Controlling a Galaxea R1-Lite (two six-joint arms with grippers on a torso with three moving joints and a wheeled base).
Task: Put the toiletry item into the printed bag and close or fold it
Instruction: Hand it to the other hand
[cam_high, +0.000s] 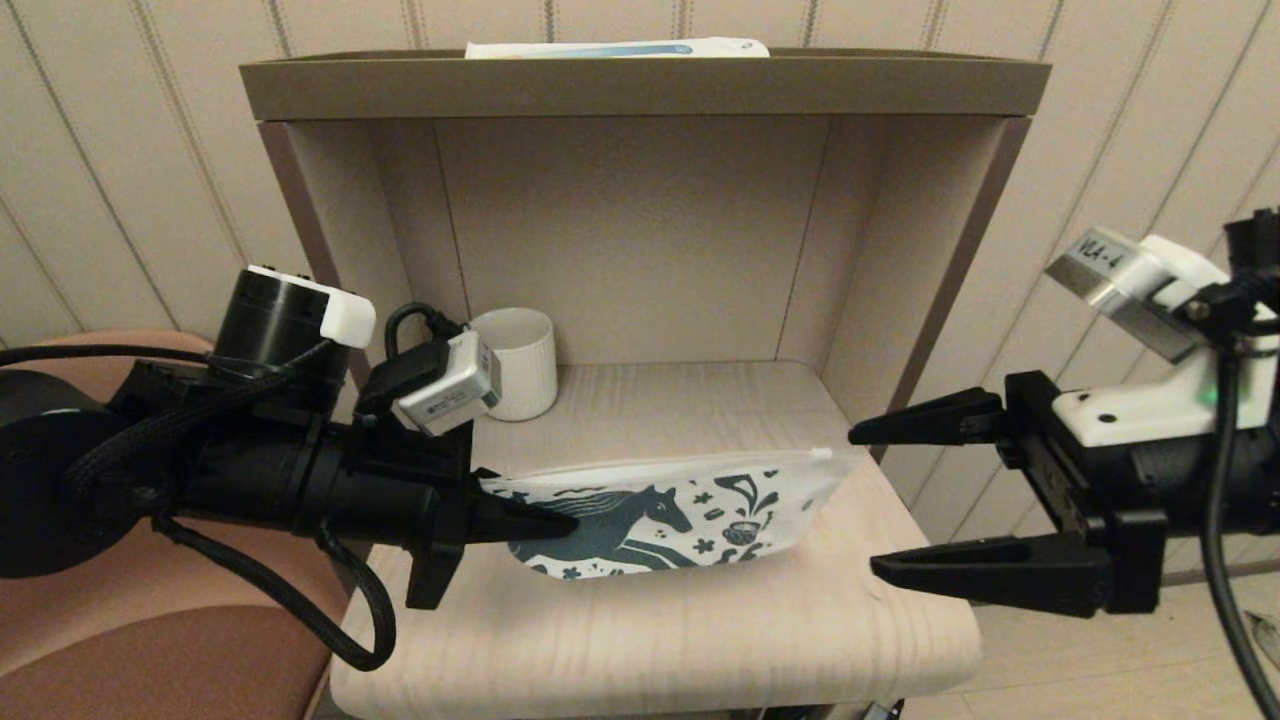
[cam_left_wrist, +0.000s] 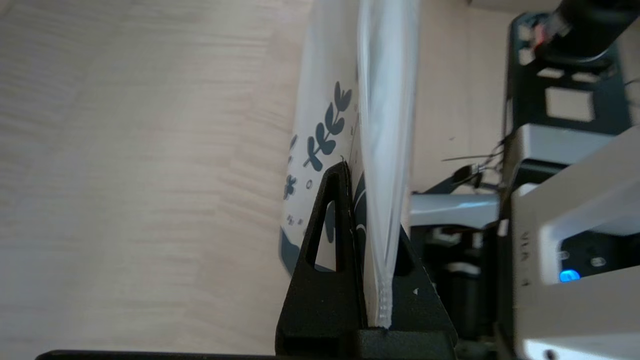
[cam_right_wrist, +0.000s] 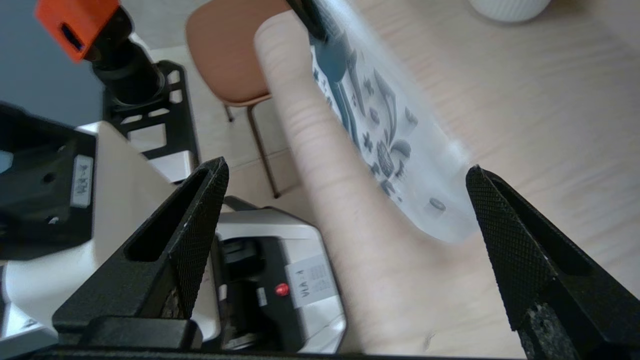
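The printed bag (cam_high: 720, 500), a white pouch with a dark teal horse, hangs upright just above the pale wooden surface (cam_high: 700, 630). My left gripper (cam_high: 565, 520) is shut on its left end. In the left wrist view the bag's sealed edge (cam_left_wrist: 385, 100) sits pinched between the black fingers (cam_left_wrist: 330, 280). My right gripper (cam_high: 861, 500) stands open just off the bag's right corner and touches nothing. The right wrist view has the bag (cam_right_wrist: 400, 145) ahead of the wide-apart fingers (cam_right_wrist: 200, 220). A small capped shape (cam_right_wrist: 436, 204) shows faintly through that corner; I cannot tell whether it is the toiletry item.
A cream ribbed mug (cam_high: 520, 360) stands at the back left of the open cabinet nook. A long white-and-blue box (cam_high: 620, 47) lies on the cabinet's top. A brown chair (cam_high: 150, 640) is at the left. Cabinet side walls (cam_high: 960, 250) hem in the back.
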